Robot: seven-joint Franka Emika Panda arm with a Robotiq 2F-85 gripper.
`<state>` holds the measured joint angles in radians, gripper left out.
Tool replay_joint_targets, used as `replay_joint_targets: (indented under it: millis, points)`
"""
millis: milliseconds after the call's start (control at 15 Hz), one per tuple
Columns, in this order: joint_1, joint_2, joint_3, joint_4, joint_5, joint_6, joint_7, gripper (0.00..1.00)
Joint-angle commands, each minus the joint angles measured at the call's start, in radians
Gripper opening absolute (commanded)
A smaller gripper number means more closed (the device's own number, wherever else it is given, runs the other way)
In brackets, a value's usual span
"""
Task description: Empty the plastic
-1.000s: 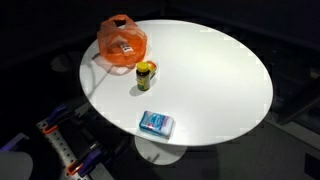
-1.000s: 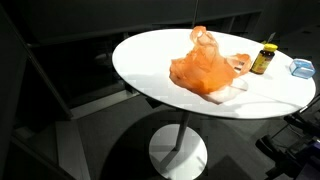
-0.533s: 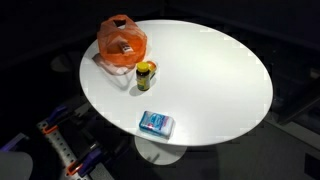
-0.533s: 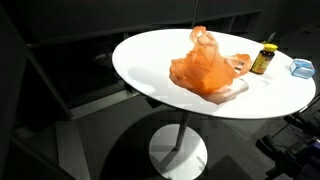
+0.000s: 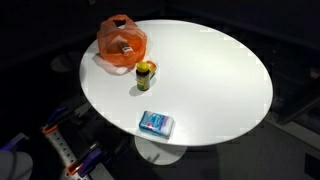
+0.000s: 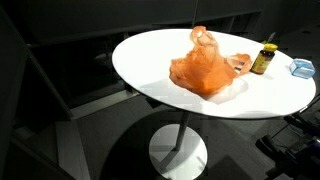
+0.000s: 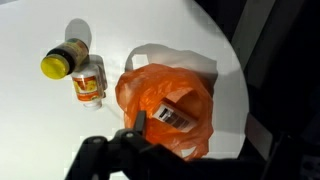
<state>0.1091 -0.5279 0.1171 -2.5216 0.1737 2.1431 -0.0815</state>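
An orange plastic bag (image 5: 122,42) sits near the edge of a round white table (image 5: 220,70); it shows in both exterior views (image 6: 203,68). In the wrist view the bag (image 7: 165,95) lies open with a box with a barcode label (image 7: 175,115) inside it. A small bottle with a red and white label (image 7: 90,82) lies beside the bag. A yellow-lidded jar (image 7: 62,62) stands next to it. My gripper (image 7: 195,135) is dark at the bottom of the wrist view, above the bag, fingers apart and empty. It does not show in the exterior views.
The yellow-lidded jar (image 5: 145,73) stands just in front of the bag, also seen in an exterior view (image 6: 265,58). A blue packet (image 5: 157,123) lies near the table's edge (image 6: 302,67). The floor around the table is dark.
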Motion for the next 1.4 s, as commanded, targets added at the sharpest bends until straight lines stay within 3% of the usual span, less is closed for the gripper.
replay_joint_targets:
  millis: [0, 200, 533, 867, 1200, 1333]
  points:
    - [0.018, 0.0, -0.015, 0.002, -0.01, -0.001, 0.008, 1.0]
    - [0.017, 0.033, -0.027, 0.0, -0.006, 0.018, -0.011, 1.0]
    - [0.028, 0.114, -0.043, -0.024, -0.006, 0.166, -0.084, 1.0]
    - [0.068, 0.259, -0.083, -0.019, 0.02, 0.299, -0.258, 1.0]
    - [0.082, 0.404, -0.094, 0.014, 0.023, 0.37, -0.441, 1.0]
    - [0.063, 0.431, -0.08, 0.031, 0.001, 0.352, -0.413, 1.0]
